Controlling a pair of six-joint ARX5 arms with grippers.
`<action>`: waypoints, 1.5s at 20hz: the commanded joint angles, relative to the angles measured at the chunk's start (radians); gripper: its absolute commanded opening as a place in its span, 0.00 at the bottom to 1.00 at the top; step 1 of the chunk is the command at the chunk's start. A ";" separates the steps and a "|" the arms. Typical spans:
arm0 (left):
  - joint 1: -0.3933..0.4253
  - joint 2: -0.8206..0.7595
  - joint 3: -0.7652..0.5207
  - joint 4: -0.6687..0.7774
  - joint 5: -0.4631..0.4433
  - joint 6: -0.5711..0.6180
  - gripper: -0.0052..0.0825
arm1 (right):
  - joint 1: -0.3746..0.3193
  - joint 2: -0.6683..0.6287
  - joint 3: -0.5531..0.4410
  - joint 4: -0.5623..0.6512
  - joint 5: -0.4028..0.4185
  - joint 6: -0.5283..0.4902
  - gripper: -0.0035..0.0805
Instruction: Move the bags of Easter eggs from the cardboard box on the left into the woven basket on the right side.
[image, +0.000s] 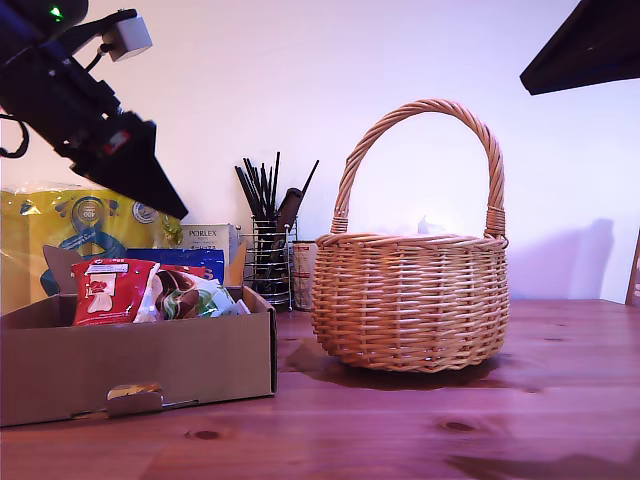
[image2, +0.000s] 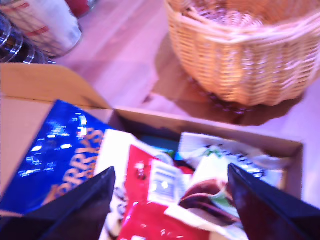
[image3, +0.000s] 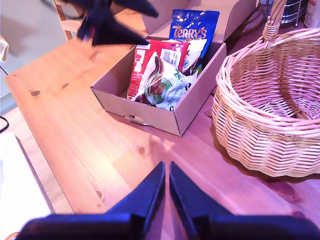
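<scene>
Directly beneath my first gripper (image2: 170, 200), whose jaws are spread wide with nothing between them, the red-and-white bag (image2: 155, 200) is seen lying on top of the pile, framed almost squarely by the two dark fingers. Just to one side of it the shiny blue bag (image2: 60, 155) is propped against the wall of the cardboard box (image2: 210, 131), and on the other side the white-and-green bag (image2: 225, 170) is tucked in beside the red one, touching it. At least four bags are counted inside the box; none has been lifted yet, so no part of the transfer is judged done. Beyond the box's far wall, across a strip of bare wooden table (image2: 125, 45), the woven basket (image2: 240, 60) is waiting, and what is shown of its weave inside looks empty of bags. My second gripper (image3: 166, 200) is held well away from the box, above open tabletop, with its fingertips pressed together on nothing. From that higher post the box (image3: 150, 107) is seen ahead with at least four pouches in it, and the basket (image3: 260, 130) just beside it with a bare floor. In the exterior view the first gripper (image: 150, 190) is poised above the box on that view's left. At least four pick-ups and four drops are judged to remain, the white-and-green bag being the likeliest first grab.
</scene>
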 joint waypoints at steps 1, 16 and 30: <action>-0.023 0.030 -0.017 -0.018 0.016 0.018 0.79 | 0.003 0.000 0.013 0.004 0.004 -0.017 0.03; -0.077 0.216 -0.017 -0.052 -0.058 0.070 0.77 | 0.003 0.013 0.013 0.004 0.018 -0.018 0.03; -0.090 0.224 -0.017 -0.091 -0.060 0.043 0.16 | 0.004 0.013 0.013 0.004 0.018 -0.018 0.03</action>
